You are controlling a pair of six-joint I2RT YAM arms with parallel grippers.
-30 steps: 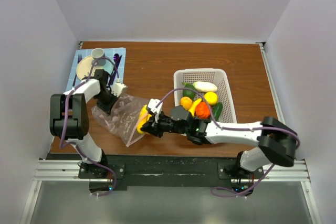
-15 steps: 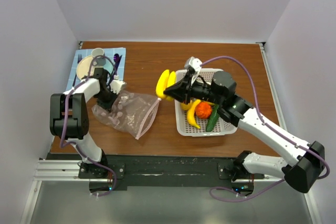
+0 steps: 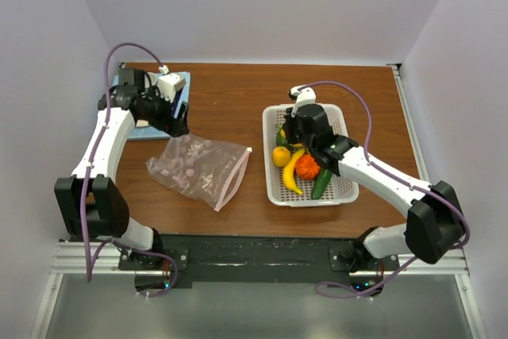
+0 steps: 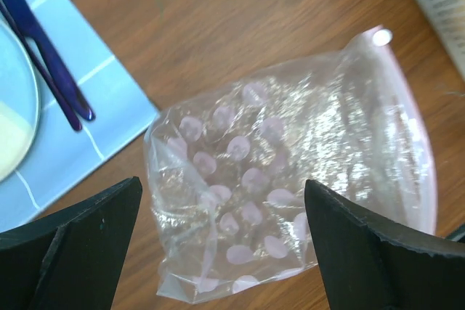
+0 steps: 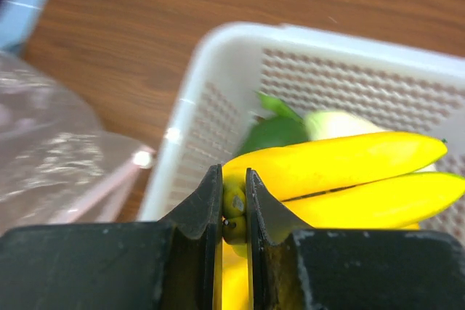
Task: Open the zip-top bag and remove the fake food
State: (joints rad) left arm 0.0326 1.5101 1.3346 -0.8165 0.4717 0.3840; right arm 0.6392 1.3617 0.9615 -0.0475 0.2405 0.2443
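Note:
The zip-top bag lies flat on the table, clear with pale dots, its pinkish zipper edge to the right; nothing shows inside it. My left gripper hangs open above the bag, touching nothing; in the top view this gripper is by the blue placemat. My right gripper is shut on the stem of a yellow banana bunch over the white basket. In the basket lie a banana, an orange tomato, a round yellow-orange fruit and a green cucumber.
A blue placemat with a plate and purple utensils sits at the table's back left. In the right wrist view a green piece and a cream-white piece lie under the bananas.
My left gripper opened, let go of the bag and rose back toward the placemat. My right gripper carried the banana bunch from the bag's mouth to above the basket.

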